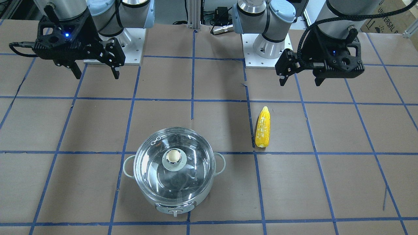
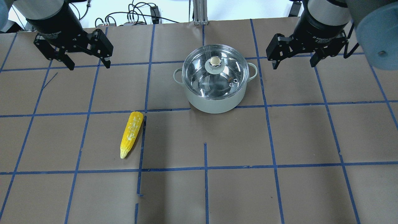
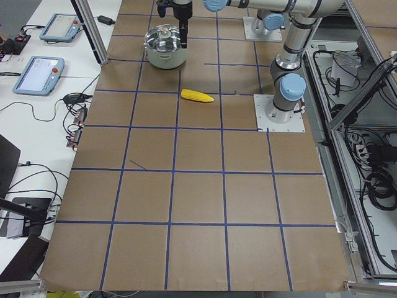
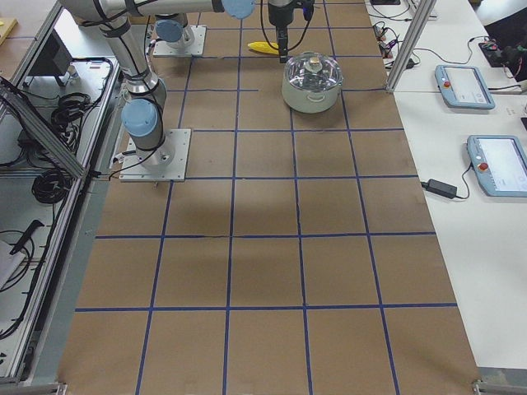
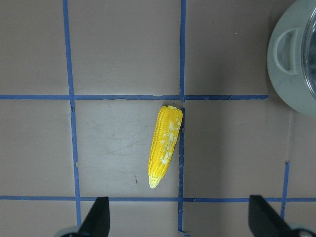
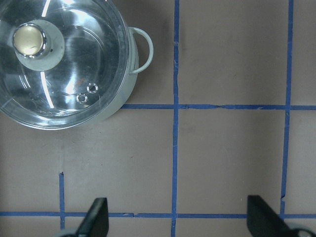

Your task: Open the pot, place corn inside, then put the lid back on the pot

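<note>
The pot (image 2: 214,101) stands on the table with its clear glass lid (image 2: 217,77) on it, and its inside looks empty. The corn (image 2: 131,133) lies flat on the table, apart from the pot, on the robot's left. My left gripper (image 2: 89,66) is open and empty, held high above the table. My right gripper (image 2: 293,65) is open and empty, to the right of the pot. The right wrist view shows the lid (image 6: 74,84) and its knob at the upper left. From the front I see the pot (image 1: 174,209), the lid (image 1: 192,169) and the corn (image 1: 263,128).
The table (image 2: 279,140) is covered in brown paper with a blue tape grid. The arms' white base plates (image 1: 267,55) sit at the robot's side. Teach pendants (image 4: 498,164) and cables lie on the white bench beyond the far edge.
</note>
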Controlling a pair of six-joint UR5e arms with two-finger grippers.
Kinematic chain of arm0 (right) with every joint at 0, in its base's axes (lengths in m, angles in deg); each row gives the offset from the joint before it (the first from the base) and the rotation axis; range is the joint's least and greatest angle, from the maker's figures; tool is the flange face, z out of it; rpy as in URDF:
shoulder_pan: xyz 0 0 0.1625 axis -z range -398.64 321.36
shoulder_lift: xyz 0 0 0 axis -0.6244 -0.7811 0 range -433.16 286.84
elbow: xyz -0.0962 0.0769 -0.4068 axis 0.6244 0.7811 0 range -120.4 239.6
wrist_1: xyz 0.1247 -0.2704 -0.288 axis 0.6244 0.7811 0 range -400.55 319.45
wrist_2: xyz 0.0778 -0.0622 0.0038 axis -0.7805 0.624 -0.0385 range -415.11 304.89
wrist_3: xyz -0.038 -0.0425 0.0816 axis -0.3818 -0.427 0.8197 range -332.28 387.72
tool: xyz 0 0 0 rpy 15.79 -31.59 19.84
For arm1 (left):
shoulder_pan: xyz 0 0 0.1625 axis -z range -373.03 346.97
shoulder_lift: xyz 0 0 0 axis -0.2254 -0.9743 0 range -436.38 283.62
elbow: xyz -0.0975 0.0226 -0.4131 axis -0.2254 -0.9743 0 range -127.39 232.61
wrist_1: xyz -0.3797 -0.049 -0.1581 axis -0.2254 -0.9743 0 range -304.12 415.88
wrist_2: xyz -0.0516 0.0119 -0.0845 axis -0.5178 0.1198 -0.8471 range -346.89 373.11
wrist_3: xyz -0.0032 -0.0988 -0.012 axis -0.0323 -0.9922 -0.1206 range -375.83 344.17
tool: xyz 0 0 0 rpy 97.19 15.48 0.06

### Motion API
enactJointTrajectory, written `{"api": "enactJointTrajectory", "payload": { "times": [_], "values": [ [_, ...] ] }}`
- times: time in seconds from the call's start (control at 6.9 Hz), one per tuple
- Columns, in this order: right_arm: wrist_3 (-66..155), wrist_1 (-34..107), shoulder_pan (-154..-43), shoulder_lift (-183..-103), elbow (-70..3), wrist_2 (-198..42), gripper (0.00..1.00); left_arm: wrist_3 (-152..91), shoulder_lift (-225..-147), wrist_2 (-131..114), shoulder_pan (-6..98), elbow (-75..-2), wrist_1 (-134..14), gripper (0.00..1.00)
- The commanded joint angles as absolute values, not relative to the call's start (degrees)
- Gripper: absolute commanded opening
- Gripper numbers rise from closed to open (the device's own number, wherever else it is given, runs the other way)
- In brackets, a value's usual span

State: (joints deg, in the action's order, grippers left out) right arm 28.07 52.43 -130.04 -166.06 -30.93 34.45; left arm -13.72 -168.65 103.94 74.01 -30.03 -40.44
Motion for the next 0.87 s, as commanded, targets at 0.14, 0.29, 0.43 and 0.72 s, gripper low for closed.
{"api": "enactJointTrajectory", "payload": {
  "times": [0.14,0.29,0.43,0.72],
  "values": [
    [28.24,52.43,-130.05,-166.06,-30.84,34.45,0.99,-13.72,-168.67,103.9,73.98,-30.18,-40.36,1.0],
    [30.68,52.78,-130.39,-166.06,-30.93,34.27,0.99,-13.72,-168.32,103.9,73.98,-30.27,-40.36,1.0],
    [32.71,53.66,-130.75,-165.97,-31.62,34.27,0.99,-13.72,-168.49,104.08,74.07,-30.27,-40.45,1.0],
    [32.81,57.77,-131.36,-165.27,-33.2,34.18,0.99,-13.81,-167.88,103.73,74.07,-30.53,-40.45,1.0]
  ]
}}
